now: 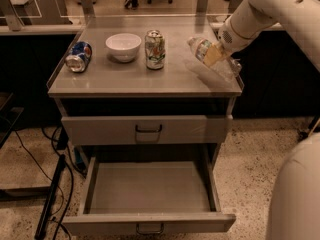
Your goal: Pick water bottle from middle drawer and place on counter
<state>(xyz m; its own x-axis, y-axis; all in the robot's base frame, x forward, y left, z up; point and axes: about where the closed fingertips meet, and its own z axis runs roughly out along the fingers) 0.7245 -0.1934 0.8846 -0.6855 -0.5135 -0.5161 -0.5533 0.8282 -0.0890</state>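
Observation:
The water bottle (204,49), clear with a white cap and a red and green label, lies tilted in my gripper (218,57), cap pointing left. The gripper is shut on it and holds it just over the right side of the counter (125,79). My white arm comes in from the upper right. Below, the middle drawer (150,189) is pulled wide open and its grey floor is bare. Its small handle (149,229) shows on the front.
On the counter stand a white bowl (123,46) and an upright green-and-white soda can (154,49); a blue can (79,56) lies at the left. A closed drawer front with a black handle (148,130) sits under the counter. Black cables (55,184) run over the floor at left.

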